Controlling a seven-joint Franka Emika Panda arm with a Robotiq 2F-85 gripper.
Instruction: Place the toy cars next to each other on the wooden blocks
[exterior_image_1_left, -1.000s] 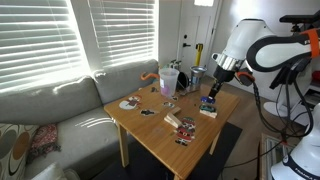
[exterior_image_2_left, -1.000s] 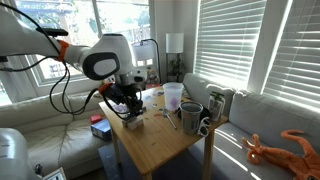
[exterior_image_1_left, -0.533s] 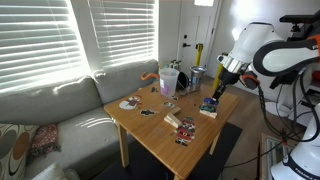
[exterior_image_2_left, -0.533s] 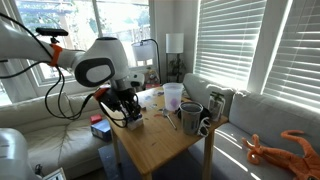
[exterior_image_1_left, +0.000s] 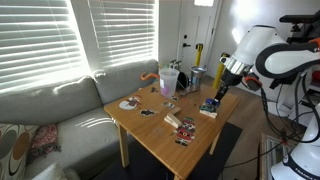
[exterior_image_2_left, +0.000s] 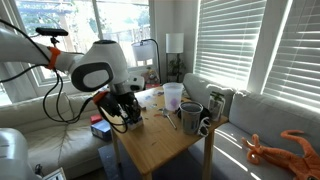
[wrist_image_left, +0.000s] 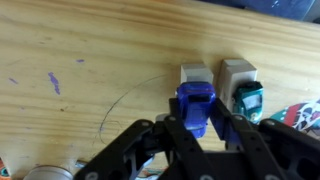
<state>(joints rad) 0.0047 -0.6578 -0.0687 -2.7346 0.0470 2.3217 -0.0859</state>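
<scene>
In the wrist view my gripper (wrist_image_left: 198, 122) is shut on the blue toy car (wrist_image_left: 195, 103), with a finger on each side of it. The car's nose lies over the left of two pale wooden blocks (wrist_image_left: 195, 72). A dark teal toy car (wrist_image_left: 248, 100) sits on the right block (wrist_image_left: 237, 71), right beside the blue one. In both exterior views the gripper (exterior_image_1_left: 215, 97) (exterior_image_2_left: 124, 114) is low over the table's corner, at the blue car (exterior_image_1_left: 210, 102) and the blocks (exterior_image_1_left: 208, 111).
Red-and-white striped items (exterior_image_1_left: 180, 124) lie near the middle of the wooden table (exterior_image_1_left: 160, 140). Cups and a clear pitcher (exterior_image_1_left: 168, 82) stand at the far side, also seen in an exterior view (exterior_image_2_left: 190, 115). A sofa (exterior_image_1_left: 50, 110) borders the table.
The arm has shifted a little sideways and lower at the table's corner. The blue car stays at the blocks, still between the fingers.
</scene>
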